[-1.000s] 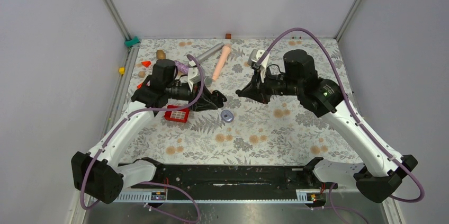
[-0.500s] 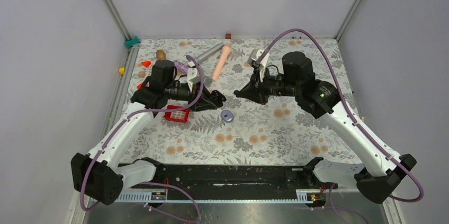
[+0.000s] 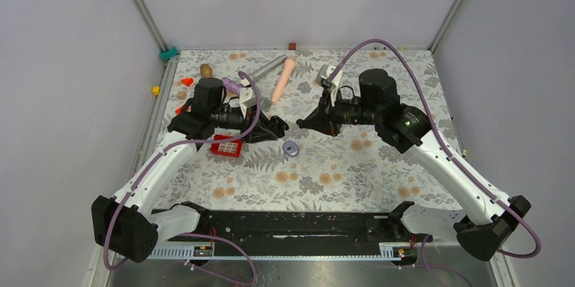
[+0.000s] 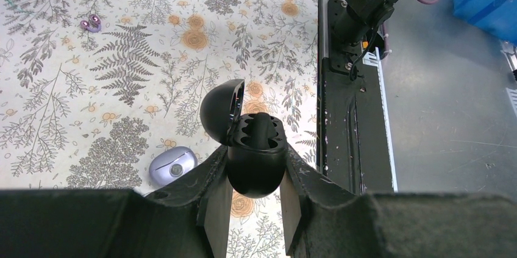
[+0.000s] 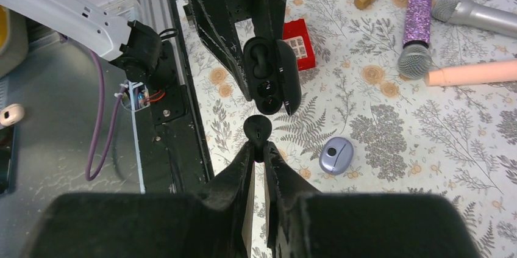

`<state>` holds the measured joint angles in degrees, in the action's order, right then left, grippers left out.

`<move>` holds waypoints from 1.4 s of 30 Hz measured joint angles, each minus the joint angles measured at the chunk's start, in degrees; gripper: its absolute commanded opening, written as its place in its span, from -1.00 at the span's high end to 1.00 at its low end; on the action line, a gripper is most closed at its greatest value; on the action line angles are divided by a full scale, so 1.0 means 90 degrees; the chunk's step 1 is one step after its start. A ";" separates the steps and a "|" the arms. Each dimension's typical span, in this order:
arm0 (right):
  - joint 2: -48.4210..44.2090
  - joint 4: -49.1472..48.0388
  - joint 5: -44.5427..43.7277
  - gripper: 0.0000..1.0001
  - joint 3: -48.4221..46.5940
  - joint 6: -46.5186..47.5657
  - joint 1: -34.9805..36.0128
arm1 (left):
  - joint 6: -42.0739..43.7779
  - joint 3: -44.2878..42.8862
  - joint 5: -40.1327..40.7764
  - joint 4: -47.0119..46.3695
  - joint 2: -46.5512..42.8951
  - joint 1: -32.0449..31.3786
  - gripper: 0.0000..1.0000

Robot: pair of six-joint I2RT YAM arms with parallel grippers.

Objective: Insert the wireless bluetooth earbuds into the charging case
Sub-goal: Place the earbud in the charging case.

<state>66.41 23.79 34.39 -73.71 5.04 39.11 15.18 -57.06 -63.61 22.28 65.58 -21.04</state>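
Observation:
My left gripper [image 4: 255, 166] is shut on a black oval charging case [image 4: 256, 154], held above the table with its lid [image 4: 221, 111] open; one black earbud [image 4: 261, 129] sits in its wells. My right gripper [image 5: 258, 148] is shut on a second black earbud [image 5: 257, 129], just short of the open black case [image 5: 268, 78]. In the top view the two grippers, left [image 3: 279, 126] and right [image 3: 300, 121], face each other closely. A lavender case [image 3: 291, 148] lies closed on the table below them; it also shows in the left wrist view [image 4: 173, 165] and the right wrist view [image 5: 336, 155].
A red square tray [image 3: 226, 146] sits under the left arm. A silver microphone [image 3: 266, 66], a pink one [image 3: 283, 78] and a glittery purple one [image 5: 416, 20] lie at the back. Small toys lie at the back left. The black rail [image 3: 291, 226] runs along the near edge.
My right gripper has moved left with the earbud, closing the gap to the open black case. The left gripper and the lavender case have stayed put.

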 measured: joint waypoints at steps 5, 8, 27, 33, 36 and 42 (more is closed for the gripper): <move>0.0036 -0.0262 0.0202 0.89 0.0192 -0.0175 0.0000 | 0.0000 0.0058 -0.0024 -0.0002 0.0000 0.0000 1.00; 0.0119 -0.0447 0.0255 0.88 0.0311 -0.0231 0.0005 | 0.0000 0.0058 -0.0063 -0.0007 0.0000 0.0000 1.00; 0.0486 -0.0588 0.0053 0.87 0.0488 0.0034 0.0425 | -0.0187 0.0061 -0.0583 -0.0112 0.0233 0.0000 1.00; 0.0580 -0.0585 -0.0221 0.87 0.0498 0.0197 0.0627 | -0.0197 0.0061 -0.0704 -0.0151 0.0236 0.0000 1.00; 0.0585 -0.0585 -0.0279 0.87 0.0498 0.0272 0.0682 | -0.0197 0.0063 -0.0755 -0.0158 0.0236 0.0000 1.00; 0.0617 -0.0585 -0.0425 0.86 0.0498 0.0359 0.0741 | -0.0199 0.0063 -0.0784 -0.0158 0.0257 0.0000 1.00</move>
<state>71.96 18.52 30.57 -69.23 8.27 45.78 13.39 -56.49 -70.67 20.86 67.90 -21.04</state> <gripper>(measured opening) 0.131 0.304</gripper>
